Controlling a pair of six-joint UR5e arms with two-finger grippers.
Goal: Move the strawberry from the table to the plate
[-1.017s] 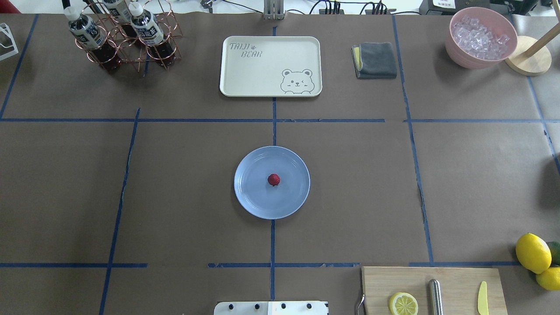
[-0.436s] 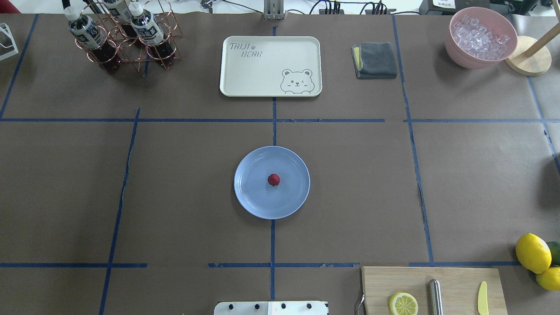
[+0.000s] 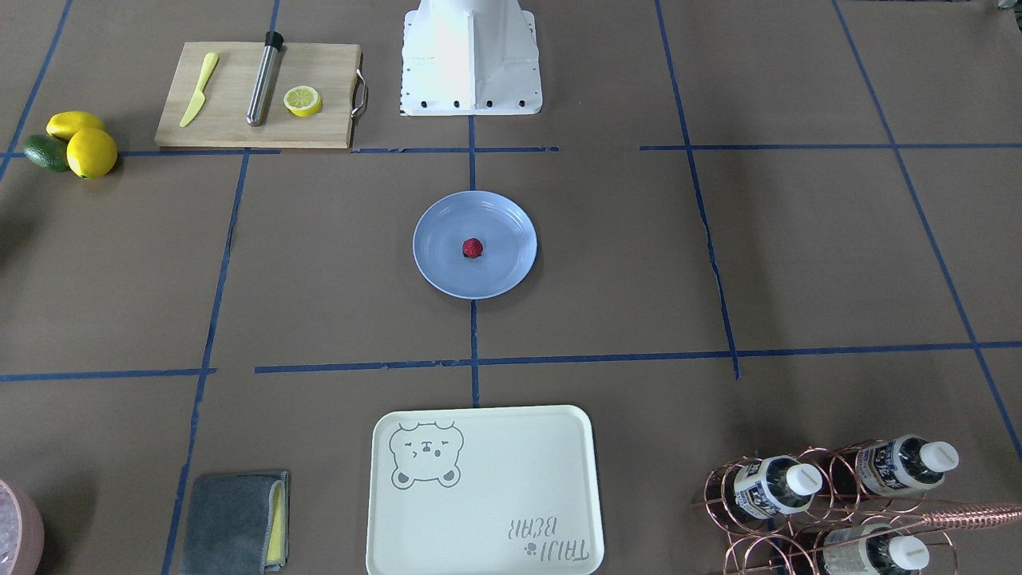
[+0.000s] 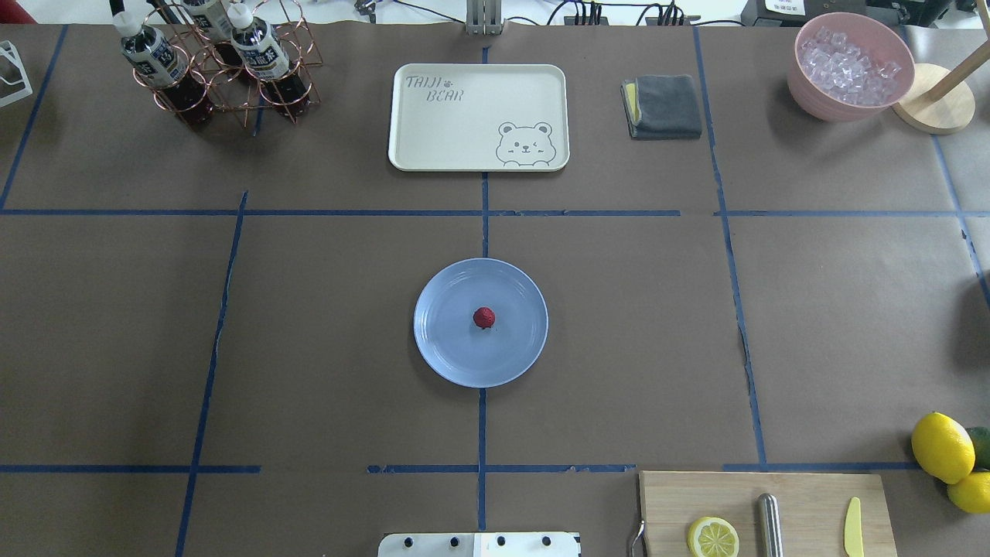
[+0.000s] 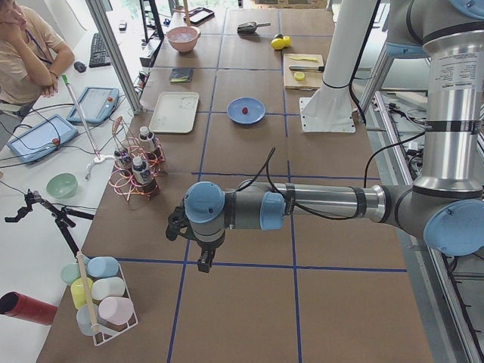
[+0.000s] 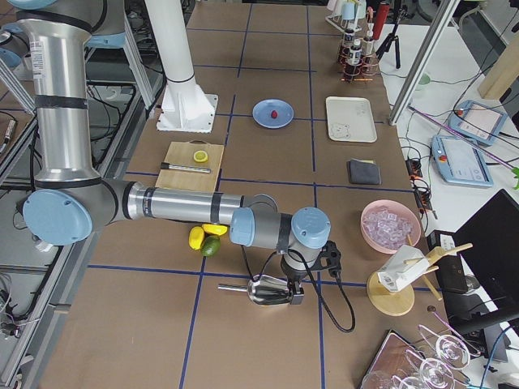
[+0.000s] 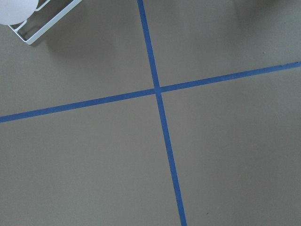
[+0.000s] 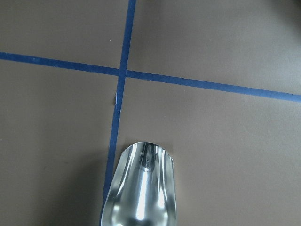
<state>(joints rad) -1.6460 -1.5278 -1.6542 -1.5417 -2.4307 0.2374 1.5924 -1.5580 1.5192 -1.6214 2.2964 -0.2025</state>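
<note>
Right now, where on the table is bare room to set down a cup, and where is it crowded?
Bare: the large taped squares on both sides of the plate holding the strawberry, and the strip between plate and bear-print tray. Crowded: the far edge (bottle rack, tray, grey cloth, pink ice bowl) and the corner with cutting board and lemons.

Brown paper table (image 4: 309, 348), blue tape grid, and the blue-grey plate (image 4: 448, 352) sits dead centre. Straight beyond the plate, the cream bear tray (image 4: 464, 131). Beyond it to the right, a folded grey cloth (image 4: 667, 107), then a pink bowl (image 4: 820, 104) farther out. Beyond-left, the copper bottle rack (image 4: 224, 73). Robot-side and right of the plate, a wooden cutting board (image 4: 808, 499) and lemons (image 4: 942, 447).
</note>
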